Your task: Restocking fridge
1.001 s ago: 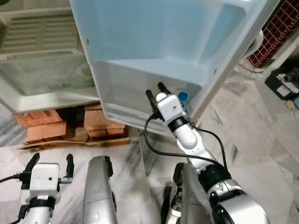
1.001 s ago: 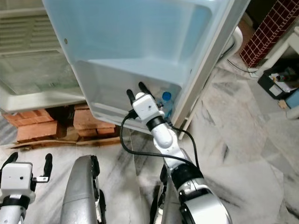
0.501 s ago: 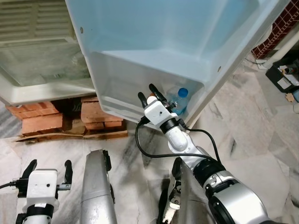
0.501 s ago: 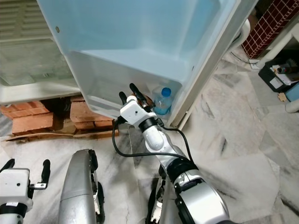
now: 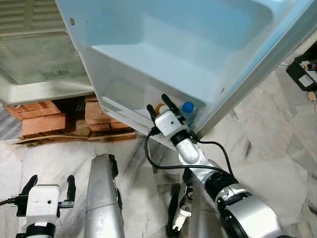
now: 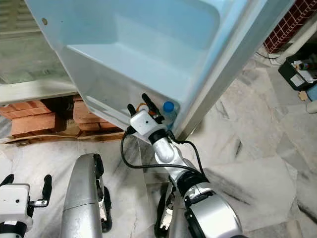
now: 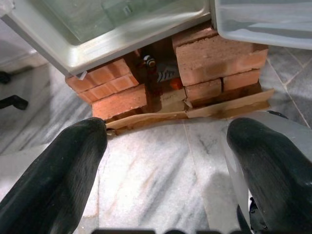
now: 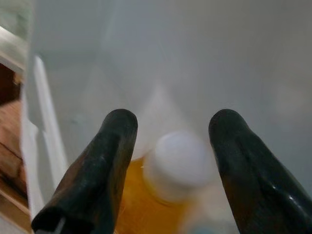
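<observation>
My right gripper [image 5: 157, 102] reaches into the bottom shelf [image 5: 124, 94] of the open fridge door. Its fingers are open on either side of an orange juice bottle [image 8: 146, 204] with a white cap [image 8: 178, 163], which stands in the shelf. In the right wrist view there are gaps between the fingers and the cap. A clear water bottle with a blue cap [image 5: 187, 107] stands just right of it in the shelf's corner. My left gripper [image 5: 52, 179] hangs low at the left over the floor, open and holding nothing.
The fridge stands on stacks of red bricks [image 5: 42, 124] over cardboard [image 7: 195, 109]. Its light inner compartment [image 5: 34, 74] lies behind the door on the left. A grey marble floor [image 5: 262, 163] spreads to the right, with a black box [image 5: 306, 74] at the far right edge.
The whole view has shifted and tilted, so the camera moved. My right gripper stays at the door shelf around the orange bottle. My left gripper now shows lower in the picture.
</observation>
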### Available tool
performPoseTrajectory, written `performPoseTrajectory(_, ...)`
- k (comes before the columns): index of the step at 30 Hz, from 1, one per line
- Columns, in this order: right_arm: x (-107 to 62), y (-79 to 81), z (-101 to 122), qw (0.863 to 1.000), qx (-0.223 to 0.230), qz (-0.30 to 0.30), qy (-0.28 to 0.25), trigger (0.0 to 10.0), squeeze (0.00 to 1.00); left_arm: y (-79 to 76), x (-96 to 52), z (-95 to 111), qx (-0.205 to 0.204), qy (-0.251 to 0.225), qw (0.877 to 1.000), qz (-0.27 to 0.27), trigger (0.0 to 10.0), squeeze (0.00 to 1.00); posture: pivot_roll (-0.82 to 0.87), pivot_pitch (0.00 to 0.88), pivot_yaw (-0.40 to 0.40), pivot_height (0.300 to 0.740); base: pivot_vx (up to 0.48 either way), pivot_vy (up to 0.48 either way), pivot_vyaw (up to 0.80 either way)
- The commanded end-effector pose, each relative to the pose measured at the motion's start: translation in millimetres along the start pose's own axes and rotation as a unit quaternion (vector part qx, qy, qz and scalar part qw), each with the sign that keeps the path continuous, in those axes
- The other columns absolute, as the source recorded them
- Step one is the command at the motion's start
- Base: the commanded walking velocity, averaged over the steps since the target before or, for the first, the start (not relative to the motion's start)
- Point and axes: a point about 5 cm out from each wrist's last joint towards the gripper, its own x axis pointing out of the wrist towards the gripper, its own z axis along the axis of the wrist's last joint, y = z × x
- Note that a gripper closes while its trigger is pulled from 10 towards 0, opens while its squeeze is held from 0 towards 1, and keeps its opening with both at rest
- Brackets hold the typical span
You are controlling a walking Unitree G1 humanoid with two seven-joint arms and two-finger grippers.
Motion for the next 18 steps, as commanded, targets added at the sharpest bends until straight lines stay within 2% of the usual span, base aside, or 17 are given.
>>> performPoseTrajectory(1,-6.4,-1.0,-7,1.000,0.010,-0.009,0.013,10.0,1.00,0.0,-5.5,-4,-0.001,0.016,1.000,-0.006,10.0,0.00,0.21,0.363,-0.105,0.552,0.000,0.000,0.00)
performPoseTrajectory(11,-0.7,-9.2,5,0.999,0.021,-0.018,-0.024,10.0,1.00,-0.8,1.5,-7,0.003,0.018,1.000,-0.006,10.0,0.00,0.20,0.323,-0.100,0.552,0.000,0.000,0.00)
performPoseTrajectory(13,-3.3,-13.4,8,0.998,0.053,-0.020,-0.040,10.0,1.00,-1.3,12.0,-11,0.009,0.014,1.000,-0.003,10.0,0.00,0.19,0.272,-0.100,0.552,0.000,0.000,0.00)
performPoseTrajectory(14,-3.3,-13.4,8,0.998,0.053,-0.020,-0.040,10.0,1.00,-1.3,12.0,-11,0.009,0.014,1.000,-0.003,10.0,0.00,0.19,0.272,-0.100,0.552,0.000,0.000,0.00)
performPoseTrajectory(16,-14.1,-13.7,8,0.996,0.070,-0.010,-0.052,10.0,1.00,-2.0,24.8,-13,0.012,0.008,1.000,0.001,10.0,0.00,0.17,0.221,-0.100,0.552,0.000,0.000,0.00)
performPoseTrajectory(18,-18.1,-13.4,7,0.996,0.069,-0.006,-0.054,10.0,1.00,-2.7,29.8,-13,0.012,0.005,1.000,0.002,10.0,0.00,0.16,0.213,-0.099,0.552,0.000,0.000,0.00)
